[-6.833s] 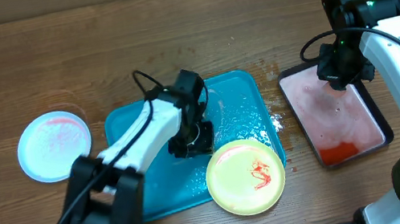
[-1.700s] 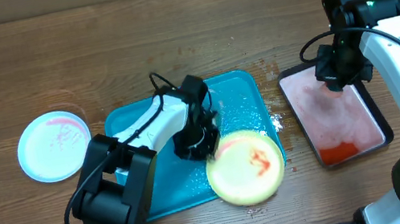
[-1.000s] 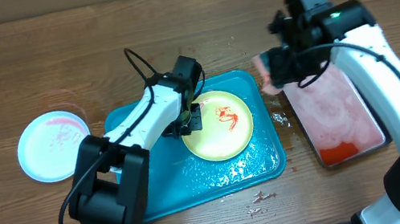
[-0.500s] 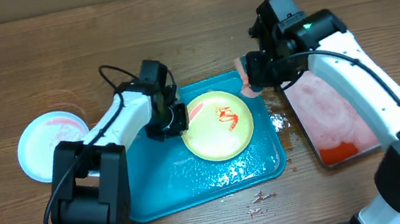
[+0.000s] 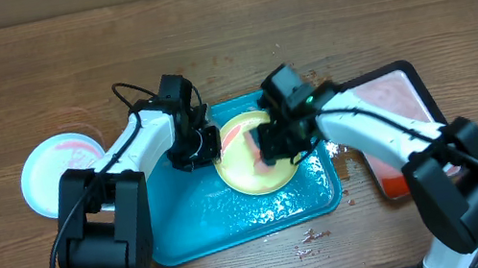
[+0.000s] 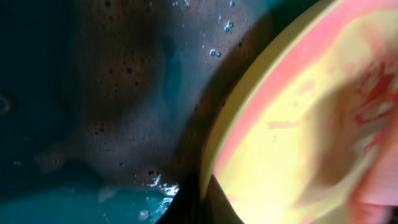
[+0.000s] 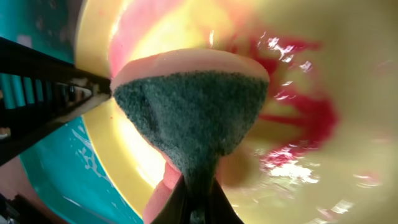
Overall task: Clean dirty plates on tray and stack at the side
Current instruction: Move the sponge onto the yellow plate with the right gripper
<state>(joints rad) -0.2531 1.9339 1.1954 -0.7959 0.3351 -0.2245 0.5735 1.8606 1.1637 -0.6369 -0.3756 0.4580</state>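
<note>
Right claw (image 7: 198, 191) pinches a sponge (image 7: 193, 115) against the yellow plate (image 5: 248, 173)

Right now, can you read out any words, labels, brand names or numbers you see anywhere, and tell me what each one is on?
No readable text in any view.
The yellow plate, turquoise tray, light blue plate, sponge and black-rimmed tray carry no print.
The red marks on the yellow plate are sauce smears, not writing.
</note>
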